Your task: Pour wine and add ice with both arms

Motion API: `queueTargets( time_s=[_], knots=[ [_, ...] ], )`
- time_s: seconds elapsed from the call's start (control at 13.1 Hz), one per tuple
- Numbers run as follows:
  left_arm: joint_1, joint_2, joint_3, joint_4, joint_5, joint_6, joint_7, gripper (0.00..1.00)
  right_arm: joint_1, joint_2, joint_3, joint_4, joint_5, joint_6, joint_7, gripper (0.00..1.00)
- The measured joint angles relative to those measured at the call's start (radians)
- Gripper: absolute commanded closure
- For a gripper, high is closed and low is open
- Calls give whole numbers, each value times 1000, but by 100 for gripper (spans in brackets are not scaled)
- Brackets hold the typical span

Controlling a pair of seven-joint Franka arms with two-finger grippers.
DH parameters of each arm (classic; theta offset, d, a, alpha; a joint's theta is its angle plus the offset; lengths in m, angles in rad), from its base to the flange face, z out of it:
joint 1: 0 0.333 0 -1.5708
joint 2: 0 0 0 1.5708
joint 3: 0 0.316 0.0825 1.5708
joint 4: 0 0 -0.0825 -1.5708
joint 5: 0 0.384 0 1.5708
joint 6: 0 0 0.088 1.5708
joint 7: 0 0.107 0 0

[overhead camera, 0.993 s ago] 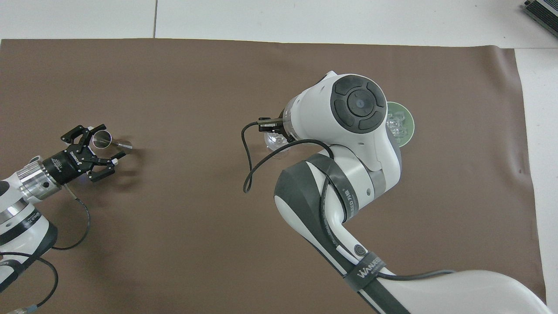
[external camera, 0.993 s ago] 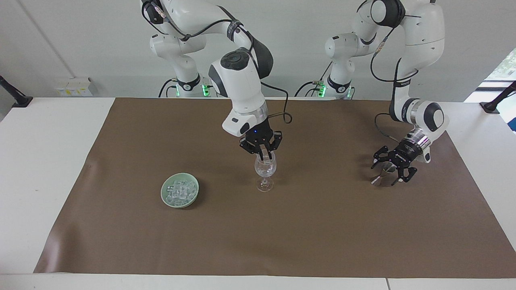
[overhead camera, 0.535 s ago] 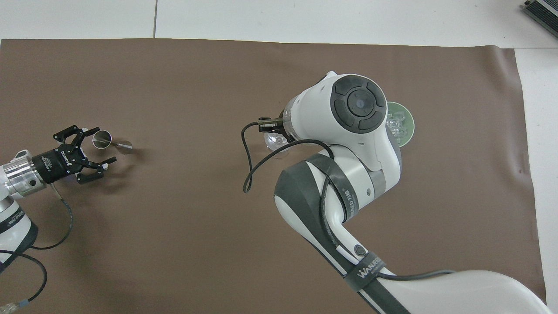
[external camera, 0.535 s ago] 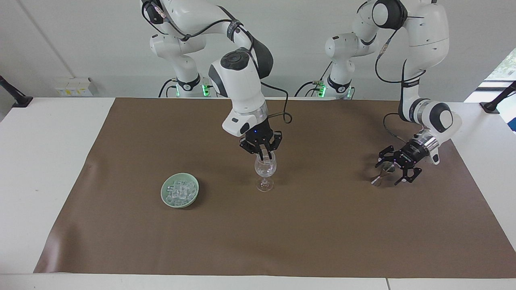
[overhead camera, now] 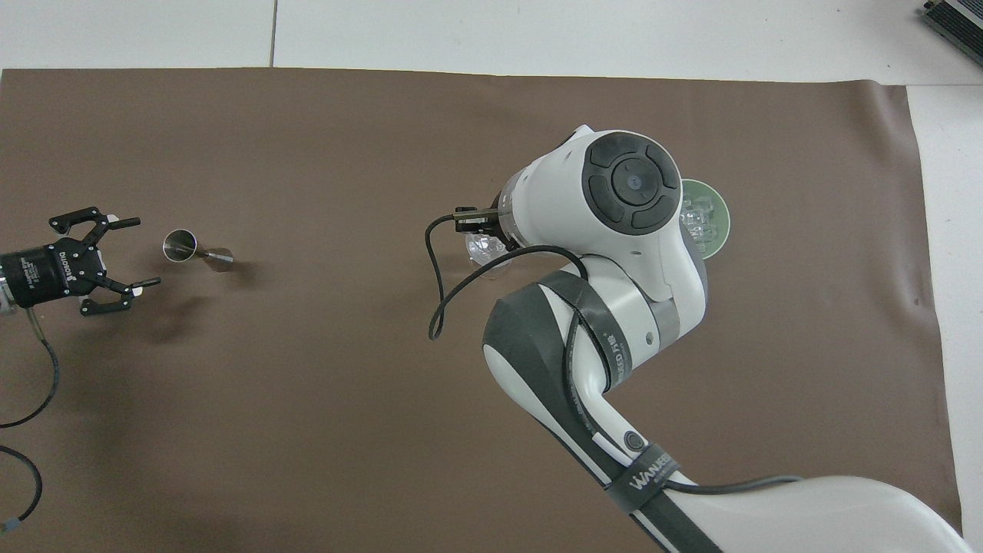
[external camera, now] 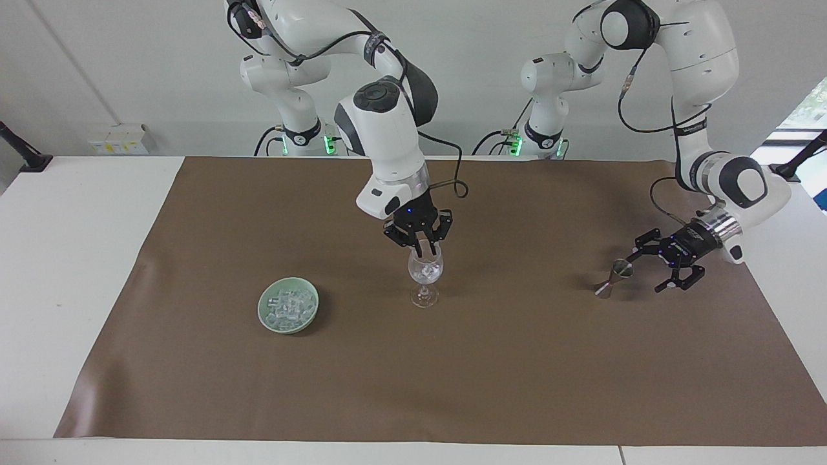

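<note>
A clear wine glass (external camera: pixel 425 274) stands mid-mat with a few ice cubes in its bowl; it also shows in the overhead view (overhead camera: pixel 482 249). My right gripper (external camera: pixel 424 250) hangs straight down at the glass's rim. The arm hides it in the overhead view. More ice (external camera: pixel 289 306) is heaped in a green dish (external camera: pixel 266 310) toward the right arm's end. My left gripper (external camera: pixel 648 268) is open and empty, low over the mat, beside a small metal jigger (external camera: pixel 614 276) and apart from it. In the overhead view the left gripper (overhead camera: pixel 146 252) and the jigger (overhead camera: pixel 190 250) show a clear gap.
A brown mat (external camera: pixel 452 374) covers most of the white table (external camera: pixel 77 258). The right arm's wrist covers part of the green dish (overhead camera: pixel 714 223) in the overhead view. A cable (overhead camera: pixel 434 299) loops from the right wrist.
My left gripper has drawn back from the jigger toward the left arm's end, leaving it standing. The clear cube at the right gripper's tip no longer shows there.
</note>
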Motion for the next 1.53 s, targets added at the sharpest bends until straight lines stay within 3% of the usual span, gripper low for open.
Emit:
queueTargets(
  time_s=[0.53, 0.76, 1.22, 1.53],
  knots=[
    [2, -2, 34, 195, 273, -82, 0, 0, -7, -26, -11, 50, -3, -137, -2, 71],
    [2, -15, 36, 289, 372, -121, 8, 0, -80, -58, -15, 54, -6, -196, -88, 69],
    [-1, -103, -36, 406, 544, -129, 122, 0, -333, -153, -17, 52, -6, -430, -257, 28],
    [-5, -165, -120, 452, 643, -129, 223, 0, -422, -213, -17, 46, -6, -546, -269, 17]
  ],
)
